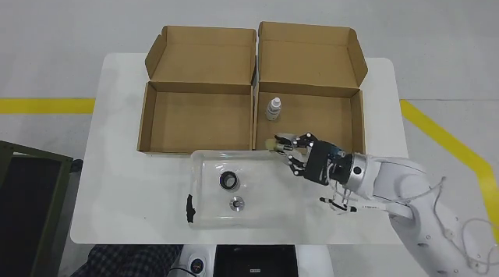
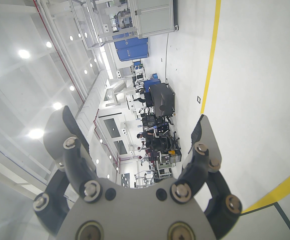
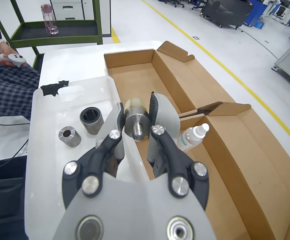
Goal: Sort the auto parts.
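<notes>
Your right gripper (image 3: pixel 136 108) pinches a smooth threaded metal cylinder (image 3: pixel 134 123) at the clear tray's (image 1: pixel 207 199) two o'clock corner, where a slip could miss the cardboard box (image 1: pixel 327 121).

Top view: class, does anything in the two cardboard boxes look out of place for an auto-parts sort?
Yes: a small white plastic bottle sits in the right box, near its wall next to the left box. It is no metal part like the threaded piece in the right claw.
</notes>
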### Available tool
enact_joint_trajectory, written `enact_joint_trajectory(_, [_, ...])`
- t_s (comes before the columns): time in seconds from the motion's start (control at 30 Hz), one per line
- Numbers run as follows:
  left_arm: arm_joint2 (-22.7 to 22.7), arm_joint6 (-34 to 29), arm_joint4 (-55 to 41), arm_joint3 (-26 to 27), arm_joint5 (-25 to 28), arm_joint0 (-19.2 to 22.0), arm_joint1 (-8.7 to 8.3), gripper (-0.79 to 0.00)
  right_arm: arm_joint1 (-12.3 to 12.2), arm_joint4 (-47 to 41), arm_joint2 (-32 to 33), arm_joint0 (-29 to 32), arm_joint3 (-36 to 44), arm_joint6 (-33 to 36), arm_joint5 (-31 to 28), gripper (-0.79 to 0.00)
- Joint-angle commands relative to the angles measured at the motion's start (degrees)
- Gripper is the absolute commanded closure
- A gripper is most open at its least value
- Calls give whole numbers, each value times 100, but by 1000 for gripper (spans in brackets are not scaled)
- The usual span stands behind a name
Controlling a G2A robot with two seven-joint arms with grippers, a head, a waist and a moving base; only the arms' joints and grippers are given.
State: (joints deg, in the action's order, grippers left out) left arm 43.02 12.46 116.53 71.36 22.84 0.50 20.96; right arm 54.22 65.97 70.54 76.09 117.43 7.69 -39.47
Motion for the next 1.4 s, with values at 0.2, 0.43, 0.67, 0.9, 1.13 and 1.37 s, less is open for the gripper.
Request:
enact_joint_trajectory(0.2, [0, 0, 0, 0, 0, 0, 0, -785, -3, -36, 298, 157, -125, -523, 55, 0])
enact_joint_trajectory(0.43, [0, 0, 0, 0, 0, 0, 0, -785, 3, 4, 519, 328, -106, -988, 156, 0])
enact_joint_trajectory(0.67, [0, 0, 0, 0, 0, 0, 0, -785, 24, -3, 570, 367, -145, -1197, 181, 0])
enact_joint_trajectory(0.9, [0, 0, 0, 0, 0, 0, 0, -785, 34, 176, 595, 358, -132, -1007, 214, 0])
enact_joint_trajectory(1.13, [0, 0, 0, 0, 0, 0, 0, -785, 39, 412, 580, 247, -59, -358, 335, 0])
enact_joint_trajectory(1.37, [0, 0, 0, 0, 0, 0, 0, -785, 58, 452, 510, 43, -38, 444, 514, 0])
